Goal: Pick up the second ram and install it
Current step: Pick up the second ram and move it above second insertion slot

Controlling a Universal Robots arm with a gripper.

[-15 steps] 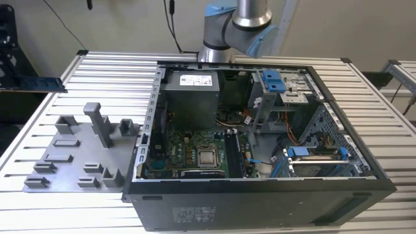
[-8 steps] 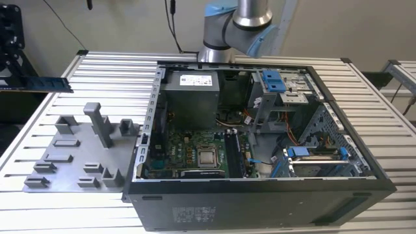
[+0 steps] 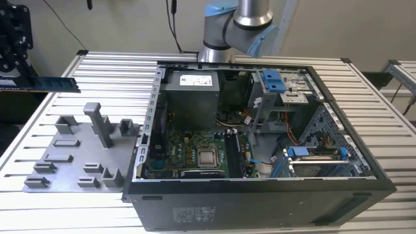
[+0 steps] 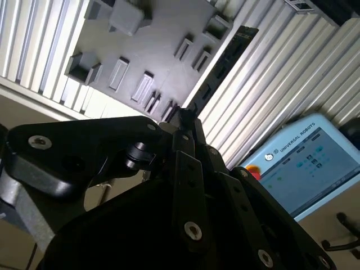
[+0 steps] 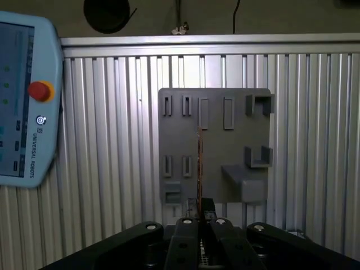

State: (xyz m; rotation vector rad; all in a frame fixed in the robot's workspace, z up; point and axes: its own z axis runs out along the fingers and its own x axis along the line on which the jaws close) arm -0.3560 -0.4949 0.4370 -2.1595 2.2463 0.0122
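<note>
The second ram (image 3: 55, 85) was in the air over the bench (image 3: 104, 68), well off the open computer case (image 3: 148, 126) and out beyond the side where the grey tray (image 3: 71, 161) lay. The hand (image 3: 19, 73) was clamped near the middle of the strip, and its long axis ran out from the fingers and pointed roughly toward the case. In the first wrist view it stretched straight ahead of the hand (image 5: 200, 209), edge-on over the tray (image 5: 236, 146).

Inside the case, the dark memory slots (image 3: 235, 153) sat past the processor (image 3: 208, 157) on the green motherboard (image 3: 179, 146). They seemed to run crosswise to the strip. The tray's upright posts (image 3: 97, 122) and the case's near wall stood between.
</note>
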